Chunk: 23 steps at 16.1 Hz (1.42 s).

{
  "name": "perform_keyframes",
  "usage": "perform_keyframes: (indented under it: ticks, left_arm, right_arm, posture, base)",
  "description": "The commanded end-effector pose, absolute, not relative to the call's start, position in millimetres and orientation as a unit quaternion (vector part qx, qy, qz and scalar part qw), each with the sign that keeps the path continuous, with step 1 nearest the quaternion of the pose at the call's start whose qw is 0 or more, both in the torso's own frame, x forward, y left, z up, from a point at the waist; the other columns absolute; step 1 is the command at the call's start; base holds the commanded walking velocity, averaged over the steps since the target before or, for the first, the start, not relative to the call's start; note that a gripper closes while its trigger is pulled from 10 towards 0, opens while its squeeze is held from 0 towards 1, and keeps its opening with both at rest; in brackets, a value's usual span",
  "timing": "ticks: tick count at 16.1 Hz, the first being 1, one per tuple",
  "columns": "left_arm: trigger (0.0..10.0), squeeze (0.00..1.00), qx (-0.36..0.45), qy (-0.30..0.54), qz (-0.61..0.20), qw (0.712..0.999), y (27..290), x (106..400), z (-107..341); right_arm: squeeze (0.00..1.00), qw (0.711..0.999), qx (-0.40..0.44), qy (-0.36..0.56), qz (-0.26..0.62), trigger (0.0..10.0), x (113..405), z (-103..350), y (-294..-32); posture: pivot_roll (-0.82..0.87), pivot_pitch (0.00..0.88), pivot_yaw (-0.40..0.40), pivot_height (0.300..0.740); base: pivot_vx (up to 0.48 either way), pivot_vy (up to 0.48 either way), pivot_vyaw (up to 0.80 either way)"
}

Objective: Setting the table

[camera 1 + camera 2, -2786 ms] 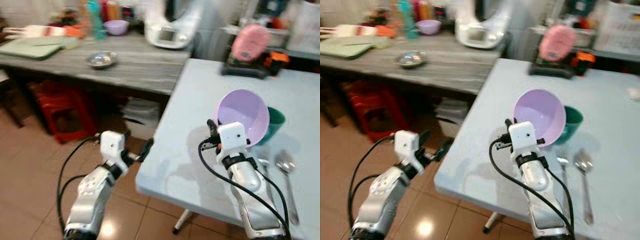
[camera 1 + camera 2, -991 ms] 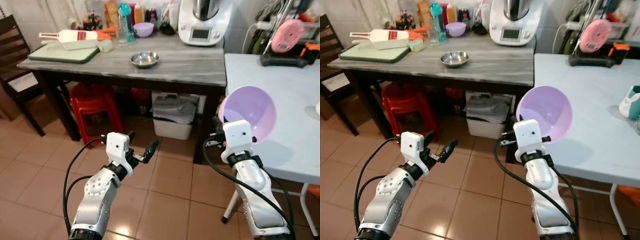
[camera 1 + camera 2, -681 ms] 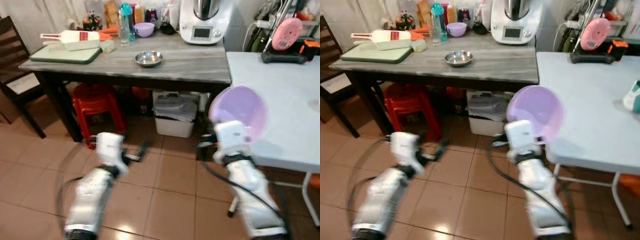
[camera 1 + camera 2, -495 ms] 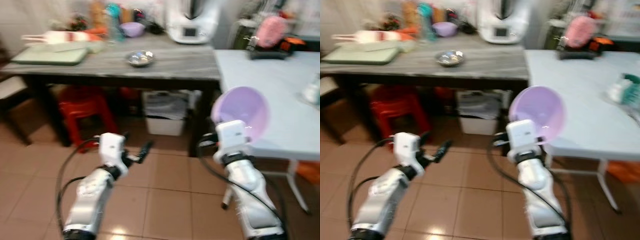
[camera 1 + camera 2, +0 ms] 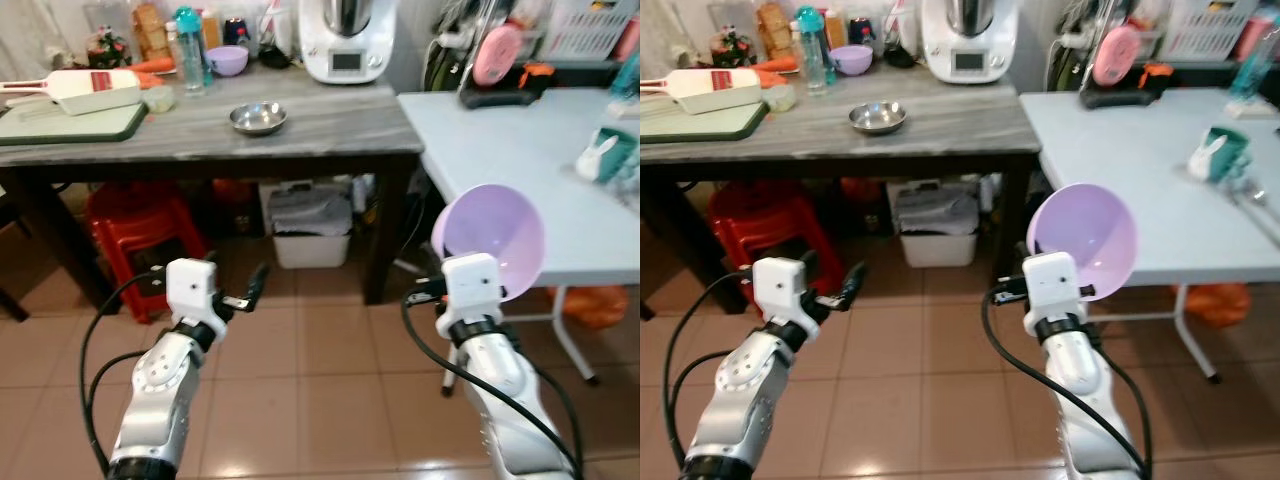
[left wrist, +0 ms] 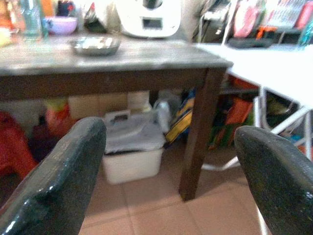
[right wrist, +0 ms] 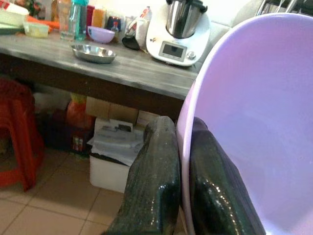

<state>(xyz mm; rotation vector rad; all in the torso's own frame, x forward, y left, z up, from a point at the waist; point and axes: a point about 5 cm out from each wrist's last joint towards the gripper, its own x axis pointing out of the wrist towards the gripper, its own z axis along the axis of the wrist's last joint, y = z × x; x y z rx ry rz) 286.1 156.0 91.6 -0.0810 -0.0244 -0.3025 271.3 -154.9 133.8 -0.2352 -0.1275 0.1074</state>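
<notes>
- The right gripper (image 7: 178,196) was clamped on the rim of a lilac bowl (image 5: 495,235), one black finger on the outside of the wall and the other inside it.
- The bowl stood tilted on edge above that gripper, its hollow facing the camera, and it was held up in the air with nothing under it but the tiled floor (image 5: 320,390).
- Just beyond and to the right of the bowl lay the near edge of a pale blue table (image 5: 520,150); the bowl overlapped that edge in the head views, and I could not tell whether it touched.
- Farther back on that table, well apart from the right gripper, stood a teal cup (image 5: 610,152).
- The left gripper (image 5: 246,291) hung high over the floor with its two fingers (image 6: 63,171) spread wide and nothing between them.
- Ahead of the left gripper stood a grey wooden table (image 5: 940,125) on dark legs, with a white bin (image 6: 129,154) and a red stool (image 5: 135,225) beneath it.
- On that table, well beyond both grippers, sat a steel dish (image 5: 258,117), a small purple bowl (image 5: 228,60), a white kitchen appliance (image 5: 345,40) and a green cutting board (image 5: 70,122).
</notes>
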Motion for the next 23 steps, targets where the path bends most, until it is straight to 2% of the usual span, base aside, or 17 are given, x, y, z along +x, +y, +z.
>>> perform_keyframes:
  ticks: [1, 7, 11, 15, 19, 23]
  left_arm:
    - [10.0, 0.00, -0.029, -0.010, -0.143, 0.989, 160.3, 284.0, 90.1]
    - [10.0, 0.00, -0.019, -0.010, -0.119, 0.993, 165.2, 281.0, 86.8]
    - [10.0, 0.00, -0.005, -0.005, -0.094, 0.996, 177.5, 272.3, 82.7]
    - [10.0, 0.00, 0.016, -0.004, -0.091, 0.996, 177.2, 265.3, 79.1]
    - [10.0, 0.00, 0.011, -0.009, -0.100, 0.995, 171.9, 268.1, 82.8]
    - [10.0, 0.00, 0.011, -0.006, -0.103, 0.995, 173.1, 264.1, 81.5]
  right_arm:
    - [0.00, 0.990, -0.112, -0.073, 0.047, 10.0, 269.9, 137.5, -156.1]
    - [0.00, 0.988, -0.120, -0.079, 0.054, 10.0, 263.8, 137.4, -154.7]
    - [0.00, 0.990, -0.108, -0.076, 0.054, 10.0, 257.4, 134.0, -153.6]
    - [0.00, 0.990, -0.103, -0.073, 0.070, 10.0, 250.2, 129.7, -146.9]
    - [0.00, 0.989, -0.102, -0.081, 0.073, 10.0, 252.3, 134.2, -146.7]
    - [0.00, 0.989, -0.103, -0.079, 0.074, 10.0, 247.7, 132.4, -150.0]
  posture:
    - [-0.02, 0.000, 0.036, 0.740]
    - [-0.02, 0.000, 0.034, 0.740]
    - [-0.01, 0.000, 0.035, 0.740]
    - [-0.01, 0.000, 0.031, 0.740]
    - [-0.01, 0.000, 0.034, 0.740]
    - [-0.02, 0.000, 0.039, 0.740]
  base:
    - [0.000, 0.330, 0.00]
    - [0.000, 0.329, 0.00]
    - [0.000, 0.323, 0.00]
    - [0.000, 0.000, 0.00]
    - [0.000, 0.000, 0.66]
    - [0.301, 0.000, 0.00]
